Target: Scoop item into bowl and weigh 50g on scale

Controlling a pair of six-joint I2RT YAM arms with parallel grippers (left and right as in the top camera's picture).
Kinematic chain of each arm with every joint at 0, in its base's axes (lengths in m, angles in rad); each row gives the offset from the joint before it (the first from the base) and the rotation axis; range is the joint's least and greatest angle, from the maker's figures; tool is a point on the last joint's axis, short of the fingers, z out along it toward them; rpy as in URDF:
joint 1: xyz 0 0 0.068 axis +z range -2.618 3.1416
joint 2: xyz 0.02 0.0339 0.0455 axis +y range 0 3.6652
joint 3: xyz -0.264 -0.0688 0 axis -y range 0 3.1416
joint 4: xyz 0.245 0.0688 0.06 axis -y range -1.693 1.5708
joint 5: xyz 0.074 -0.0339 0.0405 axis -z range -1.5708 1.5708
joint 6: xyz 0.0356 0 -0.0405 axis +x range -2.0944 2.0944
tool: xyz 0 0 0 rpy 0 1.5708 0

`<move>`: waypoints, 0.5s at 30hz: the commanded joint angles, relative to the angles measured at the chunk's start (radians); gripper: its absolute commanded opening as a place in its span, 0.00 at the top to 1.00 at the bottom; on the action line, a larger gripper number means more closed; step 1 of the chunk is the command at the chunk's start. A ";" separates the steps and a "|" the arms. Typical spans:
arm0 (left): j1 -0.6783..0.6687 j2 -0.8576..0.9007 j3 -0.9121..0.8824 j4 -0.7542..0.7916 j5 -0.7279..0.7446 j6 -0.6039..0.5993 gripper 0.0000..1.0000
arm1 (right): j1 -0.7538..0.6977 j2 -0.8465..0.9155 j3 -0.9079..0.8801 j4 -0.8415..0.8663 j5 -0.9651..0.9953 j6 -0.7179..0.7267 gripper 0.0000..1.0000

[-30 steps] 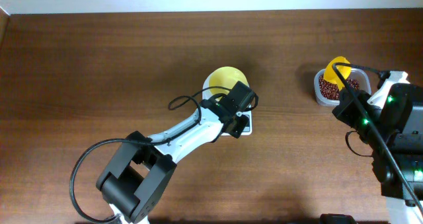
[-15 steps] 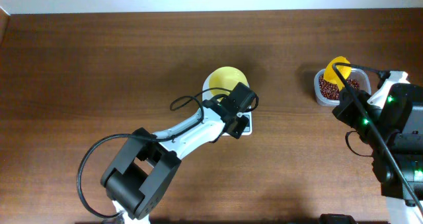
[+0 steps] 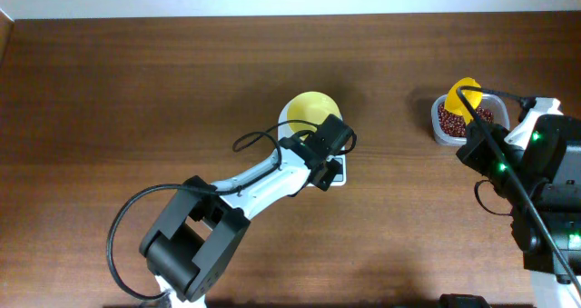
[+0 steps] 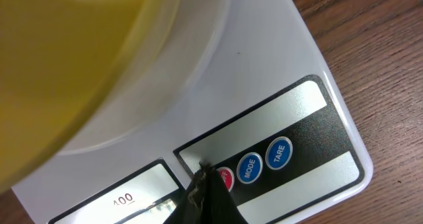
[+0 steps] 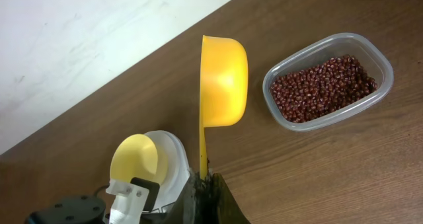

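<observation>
The pale-yellow bowl (image 3: 309,108) sits on the white scale (image 4: 264,72). My left gripper (image 4: 201,174) is shut and empty. Its tip rests on the scale's front strip at the red button (image 4: 225,178), beside the blue buttons. The scale's label is printed with digits. My right gripper (image 5: 203,178) is shut on the handle of the yellow scoop (image 5: 223,78), held edge-up above the table left of the clear container (image 5: 380,92). The item, dark reddish-brown beans (image 5: 324,85), fills that container. No beans show in the scoop or the bowl (image 5: 135,159).
The clear container (image 3: 438,134) stands at the table's right side, near the right arm's gripper. The left arm (image 3: 254,185) stretches diagonally from the front edge to the scale. A white wall borders the table's far edge.
The left arm's elbow has shifted slightly to the right while its gripper stays on the scale's front strip. The right arm and scoop have not moved.
</observation>
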 commanded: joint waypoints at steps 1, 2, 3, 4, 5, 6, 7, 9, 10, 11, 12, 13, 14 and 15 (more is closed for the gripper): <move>0.003 0.043 -0.006 -0.010 0.011 0.013 1.00 | -0.005 -0.003 0.015 0.003 -0.002 0.001 0.96; 0.003 0.043 -0.006 -0.005 0.036 0.013 1.00 | -0.005 -0.003 0.015 0.000 -0.002 0.001 0.96; 0.003 0.043 -0.006 -0.003 0.051 0.013 1.00 | -0.005 -0.003 0.015 -0.003 -0.002 0.001 0.96; 0.003 0.043 -0.006 -0.004 0.050 0.013 1.00 | -0.005 -0.003 0.015 -0.005 -0.002 0.001 0.96; 0.003 0.043 -0.006 -0.004 0.050 0.013 1.00 | -0.005 -0.003 0.015 -0.005 -0.002 0.001 0.96; 0.003 0.043 -0.006 -0.004 0.051 0.013 1.00 | -0.005 -0.003 0.015 -0.005 -0.002 0.001 0.96; 0.003 0.043 -0.006 -0.003 0.050 0.013 1.00 | -0.005 -0.003 0.015 -0.007 -0.002 0.001 0.96; 0.003 0.043 -0.006 -0.003 0.051 0.013 1.00 | -0.005 -0.003 0.015 -0.008 -0.002 0.001 0.96; 0.003 0.043 -0.006 -0.002 0.052 0.013 1.00 | -0.005 -0.003 0.015 -0.009 -0.002 0.001 0.96; 0.003 0.043 -0.006 0.001 0.061 0.013 1.00 | -0.005 -0.003 0.015 -0.009 -0.002 0.001 0.96; 0.003 0.043 -0.006 0.000 0.062 0.013 1.00 | -0.005 -0.003 0.015 -0.009 -0.002 0.001 0.96; 0.003 0.043 -0.006 0.001 0.073 0.013 1.00 | -0.005 -0.003 0.015 -0.010 -0.002 0.001 0.96; 0.003 0.043 -0.006 0.001 0.081 0.013 1.00 | -0.005 -0.003 0.015 -0.012 -0.002 0.001 0.96; 0.003 0.043 -0.006 0.001 0.080 0.013 1.00 | -0.005 -0.003 0.015 -0.012 -0.002 0.001 0.96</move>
